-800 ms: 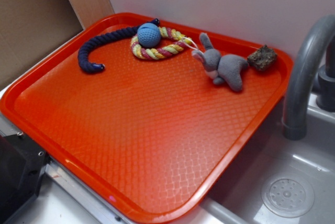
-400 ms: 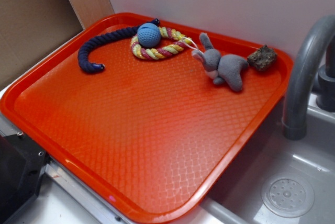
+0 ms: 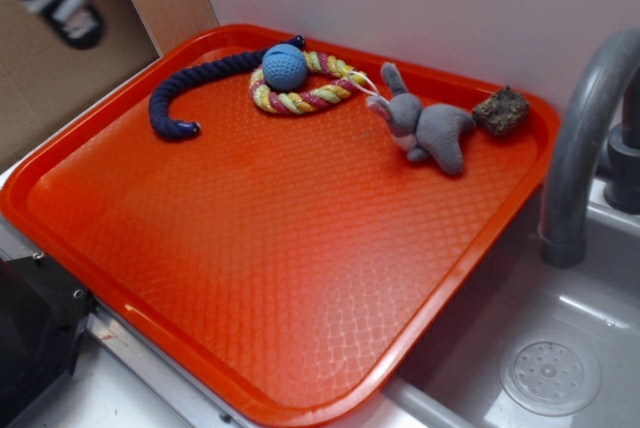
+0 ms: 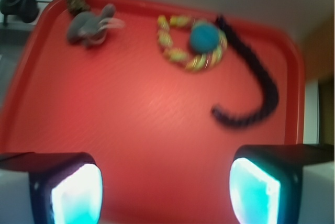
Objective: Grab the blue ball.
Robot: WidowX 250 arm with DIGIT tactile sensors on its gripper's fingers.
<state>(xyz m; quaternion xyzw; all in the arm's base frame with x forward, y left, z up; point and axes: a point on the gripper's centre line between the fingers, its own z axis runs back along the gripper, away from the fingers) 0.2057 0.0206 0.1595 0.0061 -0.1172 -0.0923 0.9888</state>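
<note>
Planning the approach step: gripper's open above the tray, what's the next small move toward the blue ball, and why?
Probably advance toward the tray's far edge and start descending. The gripper is open and empty, high above the tray, and the blue ball sits far ahead, resting on the braided rope ring beside the navy rope.

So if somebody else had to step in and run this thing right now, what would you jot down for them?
Gripper: open, holding nothing, up in the air above the near part of the red tray, well short of the toys.
Blue ball: at the far end of the tray, sitting on the yellow-pink rope ring, with the navy rope curling off beside it.
Also on the tray: a grey plush rabbit and a brown lump in the far corner.
Done: nothing grabbed yet.
Left: move over the ball, come down, close on it, lift.
</note>
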